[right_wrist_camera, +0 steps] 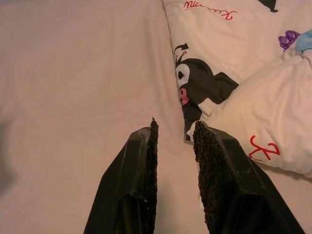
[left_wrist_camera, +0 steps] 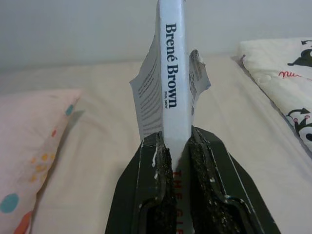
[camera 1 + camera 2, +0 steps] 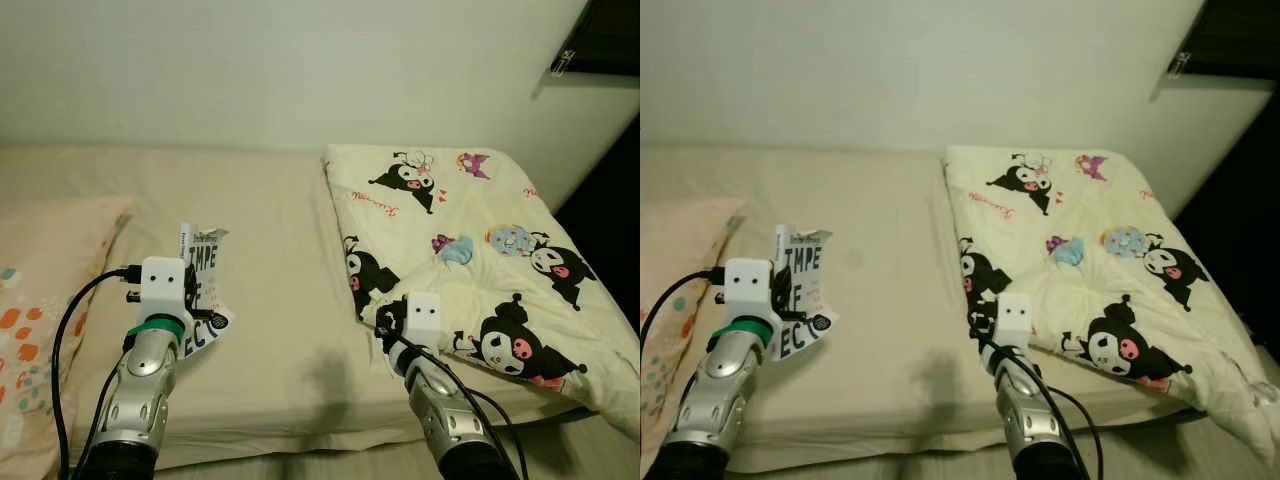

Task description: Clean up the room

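Observation:
My left gripper [image 2: 176,141] is shut on a white paperback book [image 2: 174,73], held upright over the left part of the bed, spine facing the wrist camera. The book [image 3: 203,285] has bold black lettering and a bent cover. My right gripper [image 1: 176,127] is open with nothing between its fingers. It hovers low over the sheet, right beside the near left edge of a cream quilt [image 3: 470,240] printed with black cartoon characters. The quilt lies spread over the right half of the bed.
The bed has a beige sheet [image 3: 270,230] and runs up to a plain wall at the back. A peach pillow with coloured dots [image 3: 40,290] lies at the left. A dark gap [image 3: 610,180] lies beyond the bed's right side.

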Controlling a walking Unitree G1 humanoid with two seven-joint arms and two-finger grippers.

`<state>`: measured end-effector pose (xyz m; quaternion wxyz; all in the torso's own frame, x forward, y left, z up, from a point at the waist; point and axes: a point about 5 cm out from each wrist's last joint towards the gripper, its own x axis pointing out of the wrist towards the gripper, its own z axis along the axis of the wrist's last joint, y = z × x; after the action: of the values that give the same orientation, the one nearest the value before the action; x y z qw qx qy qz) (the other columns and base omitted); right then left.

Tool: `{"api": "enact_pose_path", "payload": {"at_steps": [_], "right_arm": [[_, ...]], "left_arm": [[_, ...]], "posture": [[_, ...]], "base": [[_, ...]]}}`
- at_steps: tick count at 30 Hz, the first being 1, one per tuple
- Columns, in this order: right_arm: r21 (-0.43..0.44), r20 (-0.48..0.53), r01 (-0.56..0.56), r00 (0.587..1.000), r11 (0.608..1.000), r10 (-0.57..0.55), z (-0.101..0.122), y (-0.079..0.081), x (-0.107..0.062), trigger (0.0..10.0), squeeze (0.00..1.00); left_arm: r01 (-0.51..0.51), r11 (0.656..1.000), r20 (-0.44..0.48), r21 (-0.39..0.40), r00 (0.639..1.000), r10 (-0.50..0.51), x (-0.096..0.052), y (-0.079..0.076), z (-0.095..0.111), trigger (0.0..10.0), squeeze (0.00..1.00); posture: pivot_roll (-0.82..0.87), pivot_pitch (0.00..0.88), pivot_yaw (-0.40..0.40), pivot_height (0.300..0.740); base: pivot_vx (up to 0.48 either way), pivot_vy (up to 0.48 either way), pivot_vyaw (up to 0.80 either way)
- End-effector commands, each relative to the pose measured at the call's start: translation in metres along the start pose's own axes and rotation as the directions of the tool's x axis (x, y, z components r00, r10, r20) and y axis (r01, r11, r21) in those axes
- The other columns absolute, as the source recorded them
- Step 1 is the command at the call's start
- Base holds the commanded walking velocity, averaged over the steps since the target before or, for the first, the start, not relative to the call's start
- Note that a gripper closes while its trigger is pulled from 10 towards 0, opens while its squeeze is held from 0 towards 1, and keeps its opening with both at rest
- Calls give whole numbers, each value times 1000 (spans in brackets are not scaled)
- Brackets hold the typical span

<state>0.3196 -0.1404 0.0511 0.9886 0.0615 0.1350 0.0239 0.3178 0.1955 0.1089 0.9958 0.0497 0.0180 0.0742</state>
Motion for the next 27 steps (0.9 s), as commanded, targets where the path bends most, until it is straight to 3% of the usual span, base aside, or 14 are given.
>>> {"api": "enact_pose_path", "payload": {"at_steps": [1, 6, 27], "right_arm": [[9, -20, 12, 1000, 1000, -12, -6, -4, -2, 10000, 0], [10, -19, 15, 1000, 1000, -15, -6, -4, -1, 10000, 0], [21, -18, 25, 1000, 999, -25, -7, -3, -1, 10000, 0]], "left_arm": [[7, 1000, 8, 5, 1000, -7, 1, -2, 3, 10000, 0], [9, 1000, -16, -7, 1000, -9, 1, -2, 0, 10000, 0], [31, 999, -37, 14, 999, -31, 2, 0, -2, 10000, 0]], "posture": [[127, 24, -1, 740], [128, 25, 0, 740], [133, 19, 15, 740]], "base": [[0, 0, 0], [0, 49, 0], [0, 435, 0]]}}
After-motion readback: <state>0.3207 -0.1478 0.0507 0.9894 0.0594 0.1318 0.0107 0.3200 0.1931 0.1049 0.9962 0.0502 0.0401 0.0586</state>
